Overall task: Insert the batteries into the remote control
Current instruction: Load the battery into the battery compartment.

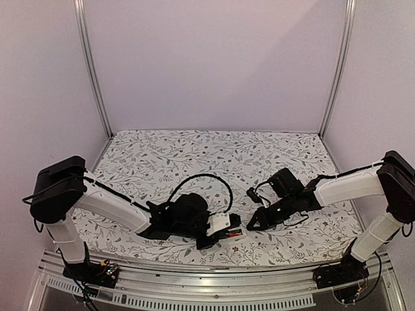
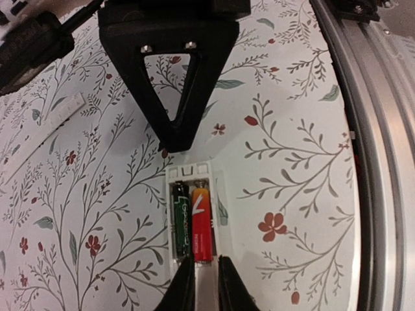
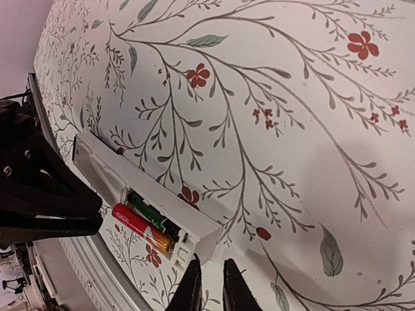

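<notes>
While remote control (image 3: 139,194) lay on floral surface (image 1: 214,152) near front edge, we saw white body, compartment uncovered, red battery (image 2: 201,223) and black battery (image 2: 179,223) seated side by side. Left end effector (image 2: 201,285) gripped remote's end, fingers narrow. Right end effector (image 3: 209,288) hovered just beside, nearly closed, empty. Thin white strip (image 2: 61,113) lay apart. Remote's long axis ran along front edge.

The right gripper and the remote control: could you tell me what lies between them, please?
Only bare floral tablecloth separates the right gripper from the remote control, seen in the right wrist view.
</notes>
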You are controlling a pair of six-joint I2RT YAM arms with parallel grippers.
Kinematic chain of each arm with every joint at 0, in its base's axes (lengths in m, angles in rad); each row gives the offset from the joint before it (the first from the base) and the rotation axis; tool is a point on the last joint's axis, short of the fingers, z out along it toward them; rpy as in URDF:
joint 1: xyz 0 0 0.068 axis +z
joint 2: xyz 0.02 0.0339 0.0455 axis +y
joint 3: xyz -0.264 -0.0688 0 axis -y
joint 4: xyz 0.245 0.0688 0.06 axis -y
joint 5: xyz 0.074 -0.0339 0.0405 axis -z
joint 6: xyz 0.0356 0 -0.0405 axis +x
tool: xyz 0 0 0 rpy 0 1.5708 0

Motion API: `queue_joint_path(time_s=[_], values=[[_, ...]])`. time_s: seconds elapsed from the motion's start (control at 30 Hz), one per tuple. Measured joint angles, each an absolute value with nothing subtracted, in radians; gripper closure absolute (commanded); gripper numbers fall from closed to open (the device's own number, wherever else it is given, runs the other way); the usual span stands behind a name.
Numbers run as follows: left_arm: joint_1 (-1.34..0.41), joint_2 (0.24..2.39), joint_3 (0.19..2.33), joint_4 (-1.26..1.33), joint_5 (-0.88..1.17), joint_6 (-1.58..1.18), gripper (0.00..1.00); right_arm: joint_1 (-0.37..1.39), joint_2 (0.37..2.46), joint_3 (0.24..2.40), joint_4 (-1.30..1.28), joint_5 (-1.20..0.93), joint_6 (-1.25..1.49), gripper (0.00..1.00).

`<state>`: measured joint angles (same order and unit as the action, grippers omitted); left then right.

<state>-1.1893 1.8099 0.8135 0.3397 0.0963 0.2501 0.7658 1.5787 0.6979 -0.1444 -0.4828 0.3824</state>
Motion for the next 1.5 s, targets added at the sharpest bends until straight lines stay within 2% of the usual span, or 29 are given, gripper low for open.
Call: queue_joint_path(time_s=[0.2, 0.53, 1.5], values=[[-1.189, 1.810, 0.811, 0.327, 0.088, 0.250, 0.87, 0.767, 1.579, 0.698, -0.131, -0.493, 0.383, 0.88], [-1.189, 1.821, 0.811, 0.335, 0.059, 0.250, 0.87, 0.781, 1.617, 0.698, -0.103, -0.530, 0.385, 0.95], [-1.191, 1.911, 0.892, 0.349, 0.074, 0.278, 0.96, 0.796, 1.634, 0.698, -0.109, -0.525, 0.390, 0.97]])
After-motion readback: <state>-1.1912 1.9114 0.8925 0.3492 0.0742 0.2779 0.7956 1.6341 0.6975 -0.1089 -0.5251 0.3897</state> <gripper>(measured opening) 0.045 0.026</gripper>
